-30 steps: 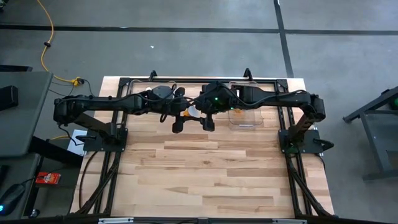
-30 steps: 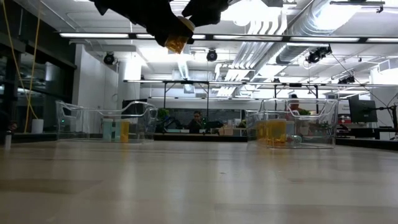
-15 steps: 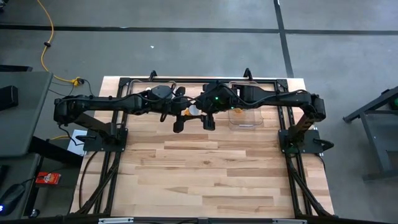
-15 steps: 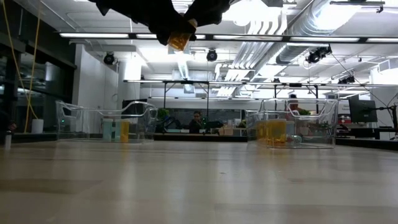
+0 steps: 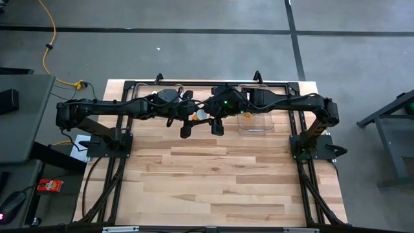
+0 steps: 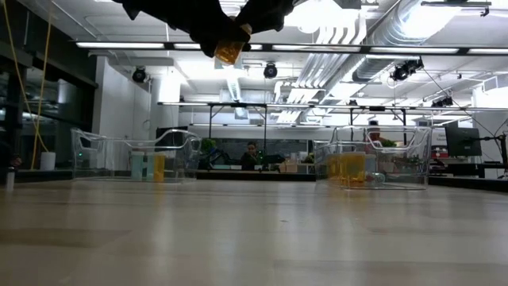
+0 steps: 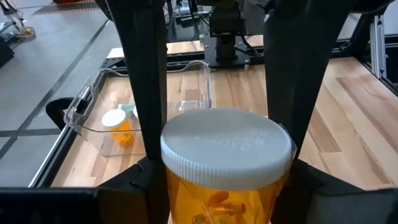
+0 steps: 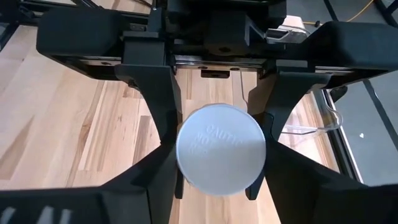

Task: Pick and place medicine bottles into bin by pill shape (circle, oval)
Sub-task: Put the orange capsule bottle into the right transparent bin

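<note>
One medicine bottle point(image 5: 196, 117), orange-bodied with a white round cap, is held high above the table's far middle between both arms. It shows at the top of the low view point(image 6: 228, 52). My left gripper point(image 5: 191, 120) comes from the left and is shut on it. My right gripper point(image 5: 207, 117) comes from the right and is shut on its cap end. The right wrist view looks straight at the cap's flat top point(image 8: 221, 149). The left wrist view shows the cap and orange body point(image 7: 217, 199) with pills inside. My left gripper pinches the bottle's orange body just below the cap point(image 7: 171, 186) between its two fingers. The bottle is lifted clear of the table, cap pointing up. My right gripper has its two fingers point(image 8: 155, 168) on opposite sides of the white cap's rim point(image 8: 181, 165), facing the cap's flat top. The bottle is clear of the table.
A clear bin point(image 6: 135, 155) at the far left holds an orange bottle point(image 7: 118, 127) and a pale one. A clear bin point(image 5: 254, 123) at the far right holds several orange bottles point(image 6: 349, 168). The table's near half is bare wood point(image 5: 213, 181).
My right gripper has closed on the bottle's cap end. In the low view the bottle has shifted a little up and to the right. Both have kept still for the last half second.
</note>
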Controlling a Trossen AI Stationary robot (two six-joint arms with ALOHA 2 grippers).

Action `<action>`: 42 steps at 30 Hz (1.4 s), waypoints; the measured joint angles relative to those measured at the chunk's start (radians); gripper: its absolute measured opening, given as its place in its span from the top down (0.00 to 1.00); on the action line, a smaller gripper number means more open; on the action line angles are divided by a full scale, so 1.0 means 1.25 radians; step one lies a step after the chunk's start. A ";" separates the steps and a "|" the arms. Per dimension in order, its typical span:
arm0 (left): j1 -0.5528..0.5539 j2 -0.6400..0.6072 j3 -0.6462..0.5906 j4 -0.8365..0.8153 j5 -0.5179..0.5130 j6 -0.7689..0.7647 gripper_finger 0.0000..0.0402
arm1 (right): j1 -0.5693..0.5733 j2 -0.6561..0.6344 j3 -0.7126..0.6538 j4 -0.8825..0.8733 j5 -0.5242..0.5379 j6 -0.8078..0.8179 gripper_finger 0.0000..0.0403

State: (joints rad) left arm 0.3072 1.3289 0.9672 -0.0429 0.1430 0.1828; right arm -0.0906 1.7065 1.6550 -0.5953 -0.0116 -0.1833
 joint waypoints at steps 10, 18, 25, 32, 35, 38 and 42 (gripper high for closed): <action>0.000 0.000 0.000 0.000 -0.005 0.021 0.54 | 0.000 0.000 0.000 0.000 0.004 0.006 0.55; 0.005 -0.016 0.002 -0.043 -0.097 -0.001 0.44 | -0.010 -0.023 -0.001 0.000 0.021 0.012 0.56; 0.008 -0.067 0.002 -0.079 -0.109 -0.010 0.30 | -0.039 -0.073 -0.001 -0.036 0.016 0.023 0.56; 0.035 -0.203 0.002 -0.158 -0.144 -0.004 0.23 | -0.062 -0.134 -0.001 -0.175 0.094 0.049 0.56; 0.056 -0.271 0.001 -0.149 -0.145 -0.062 0.23 | -0.084 -0.153 -0.001 -0.265 0.106 0.101 0.56; 0.077 -0.338 -0.042 -0.079 -0.145 -0.136 0.23 | -0.101 -0.161 -0.001 -0.358 0.107 0.127 0.56; 0.082 -0.425 -0.163 0.080 -0.144 -0.236 0.23 | -0.117 -0.176 -0.002 -0.429 0.107 0.136 0.56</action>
State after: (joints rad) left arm 0.4097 0.7981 0.7639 0.0573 -0.0371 -0.1116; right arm -0.2364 1.4869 1.6529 -1.1311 0.1220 -0.0128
